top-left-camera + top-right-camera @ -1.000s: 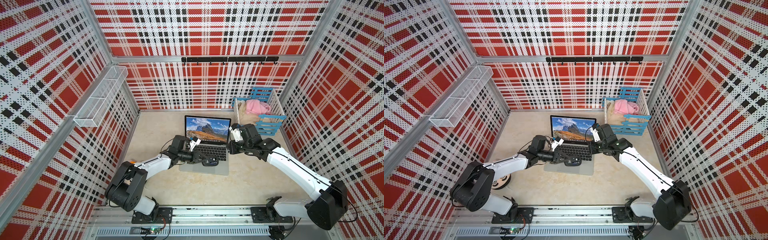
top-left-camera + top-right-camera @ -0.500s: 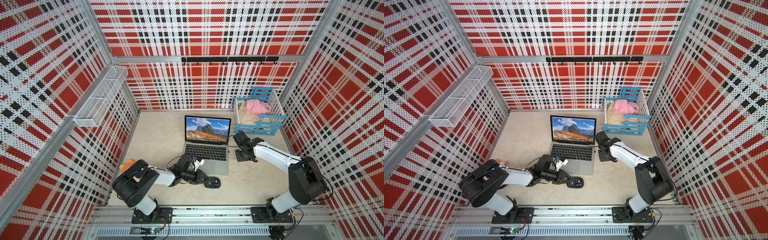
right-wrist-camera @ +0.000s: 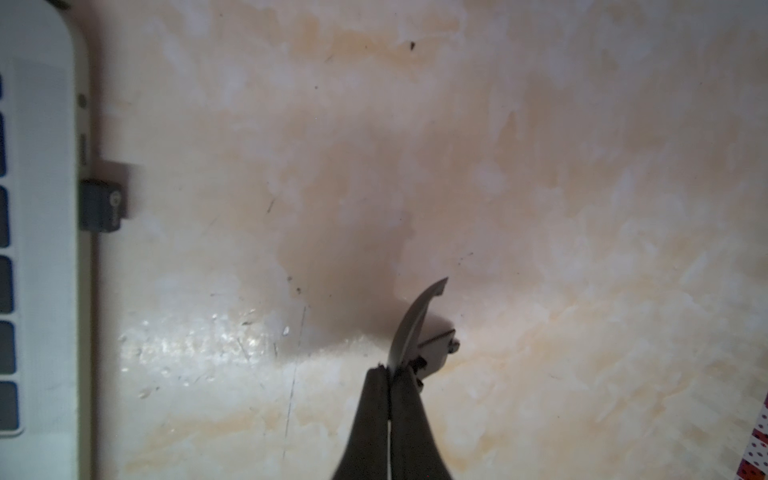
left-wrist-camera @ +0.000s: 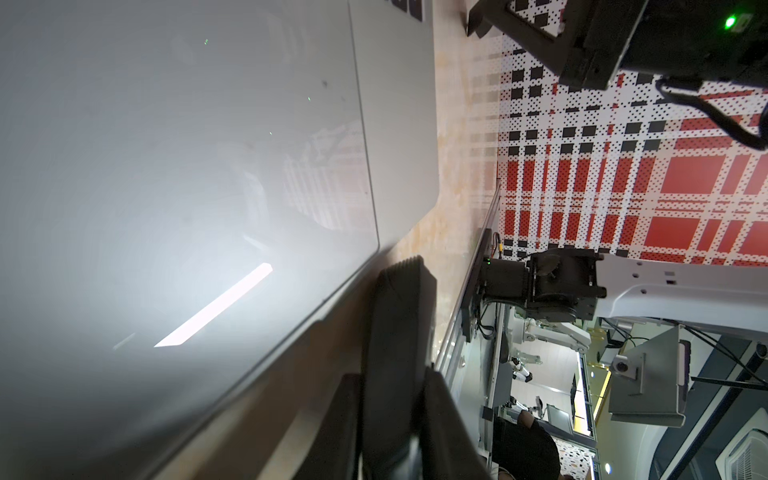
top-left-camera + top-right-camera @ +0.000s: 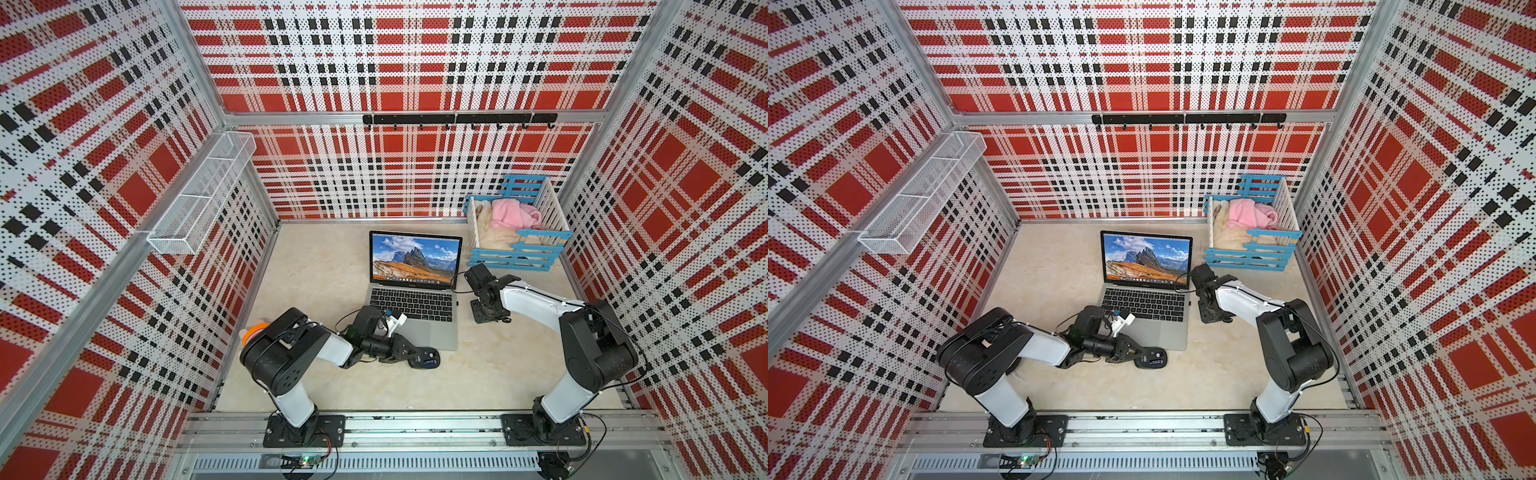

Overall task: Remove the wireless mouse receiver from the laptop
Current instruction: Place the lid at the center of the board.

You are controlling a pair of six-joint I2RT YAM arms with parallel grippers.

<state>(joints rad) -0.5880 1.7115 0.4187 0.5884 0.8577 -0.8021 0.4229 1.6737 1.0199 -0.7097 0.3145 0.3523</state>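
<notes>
The receiver [image 3: 102, 205] seemingly plugs into right edge of laptop [image 3: 45, 249].

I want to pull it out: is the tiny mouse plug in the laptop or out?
In. The right wrist view shows the wireless mouse receiver seated against the laptop's side edge, only its dark stub showing.

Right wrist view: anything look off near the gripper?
Yes. A thin curved grey strip juts from the shut right gripper, bent to one side; I cannot tell what it is. The wireless mouse receiver sits plugged into the laptop edge, apart from the gripper.
</notes>
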